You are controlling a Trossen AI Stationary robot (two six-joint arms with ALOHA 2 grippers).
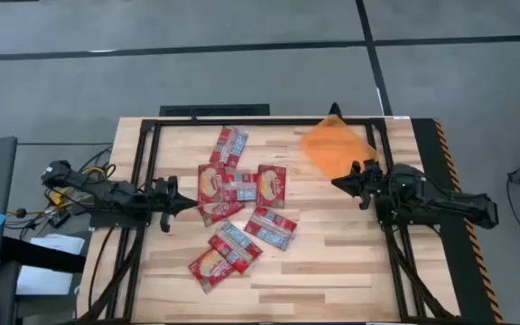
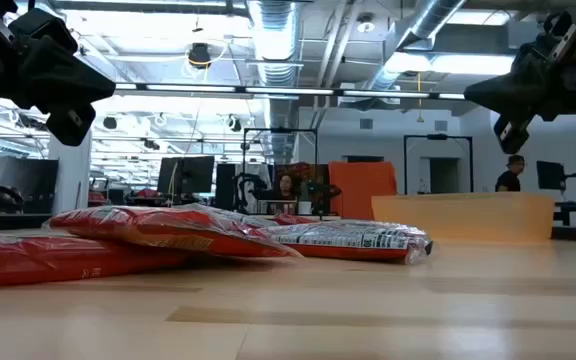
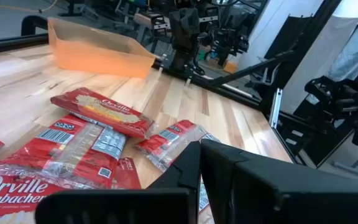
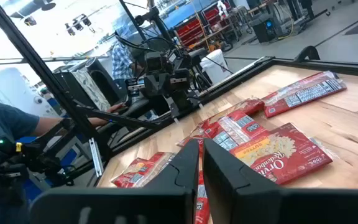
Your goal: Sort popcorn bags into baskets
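Observation:
Several red popcorn bags point(image 1: 237, 208) lie flat in a loose, partly overlapping cluster at the middle of the wooden table; one point(image 1: 229, 144) lies apart toward the far edge. In the low view the bags point(image 2: 168, 230) rest on one another. The orange basket point(image 1: 337, 149) stands at the far right, with nothing showing inside it. My left gripper point(image 1: 188, 203) hovers shut at the cluster's left edge, above the table point(image 3: 200, 146). My right gripper point(image 1: 337, 181) hovers slightly open just near of the basket, pointing at the bags point(image 4: 201, 144).
A black metal frame point(image 1: 143, 181) runs round the table's left, far and right sides. Bare wood point(image 1: 341, 262) lies at the near right. Cables point(image 1: 70, 181) sit off the left edge. A person point(image 4: 5, 137) is beside the table's left side.

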